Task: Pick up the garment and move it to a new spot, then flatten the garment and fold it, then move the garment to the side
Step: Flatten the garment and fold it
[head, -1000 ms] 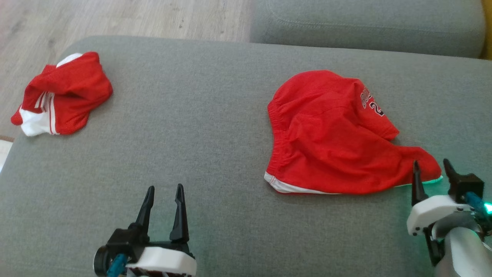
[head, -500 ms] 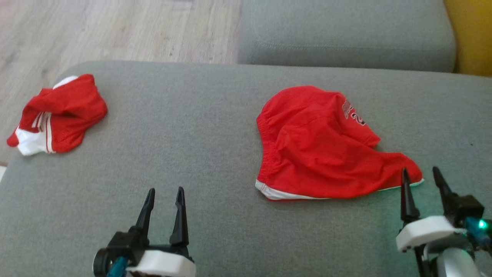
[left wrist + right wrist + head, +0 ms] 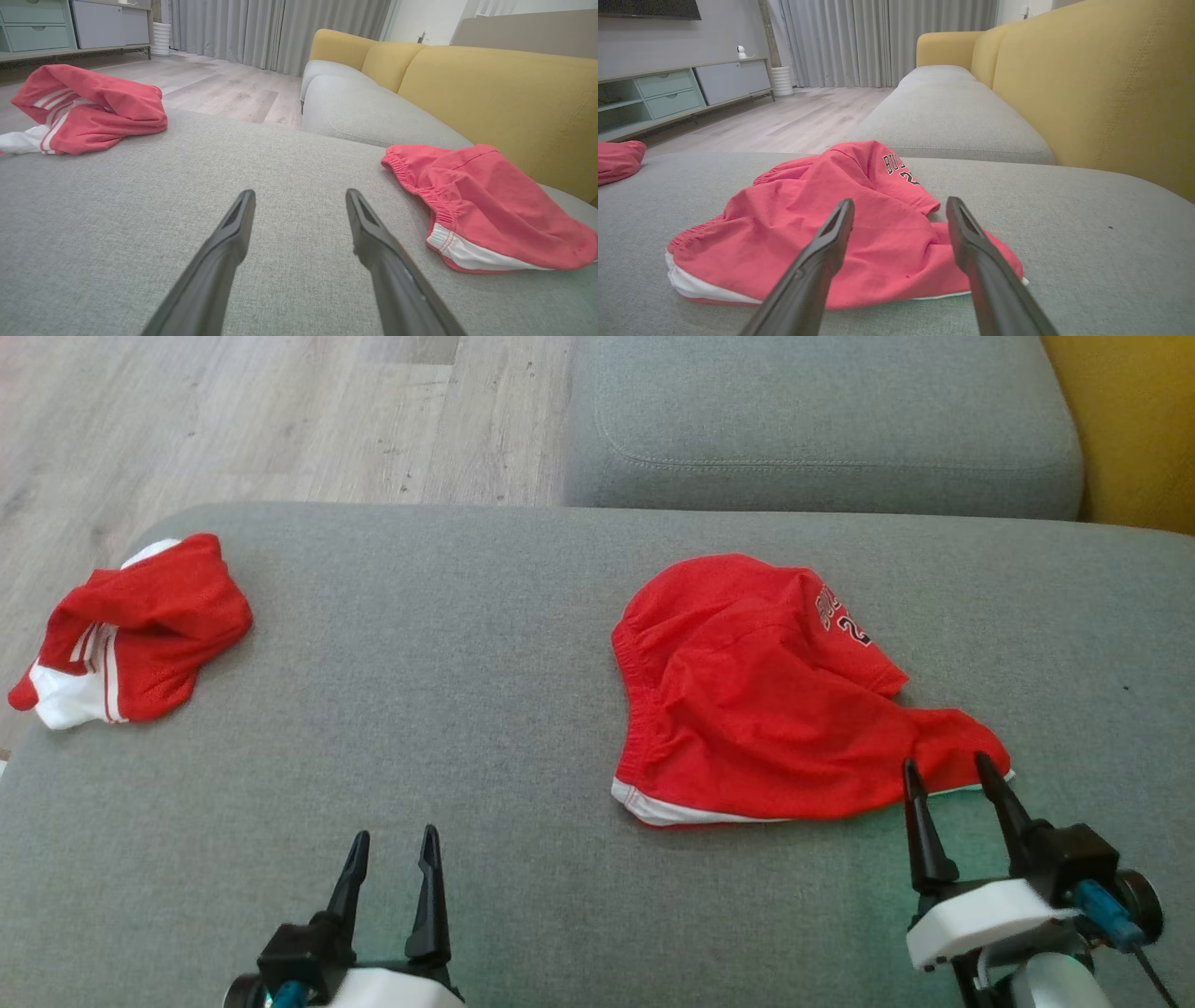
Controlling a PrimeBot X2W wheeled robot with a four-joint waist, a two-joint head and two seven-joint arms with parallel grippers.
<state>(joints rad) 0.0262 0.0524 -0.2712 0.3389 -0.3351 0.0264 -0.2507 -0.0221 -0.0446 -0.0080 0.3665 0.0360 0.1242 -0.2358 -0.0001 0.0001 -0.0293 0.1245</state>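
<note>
A crumpled red mesh garment with a white hem band and dark lettering (image 3: 766, 700) lies on the right half of the wide grey woven-fabric seat cushion (image 3: 448, 663). Its elastic waistband faces the cushion's middle, and its white-trimmed edge faces the cushion's near edge. The lettering (only partly readable, with a number under it) sits on the fold towards the cushion's far edge.

The right gripper (image 3: 944, 763) is over the cushion's near right part, and its two long dark fingers are spread apart with nothing between them. In the head view its tips overlap the garment's near right corner. They do not touch the cloth.

The left gripper (image 3: 395, 835) is over the cushion's near edge, left of centre. Its fingers are likewise parted and empty, above bare grey fabric and well apart from the garment.

A second bunched red cloth with white stripes and a white panel (image 3: 131, 630) rests at the cushion's far left corner.

Beyond the cushion's far edge sits a smaller grey upholstered seat pad (image 3: 822, 420). A mustard-yellow sofa backrest (image 3: 1111, 84) rises along the cushion's right side. Pale wood-plank flooring (image 3: 233, 420) spreads out past the cushion's far left. Further off past it stand grey pleated curtains (image 3: 275, 32) and a low pale-green cabinet with drawers (image 3: 668, 93).
</note>
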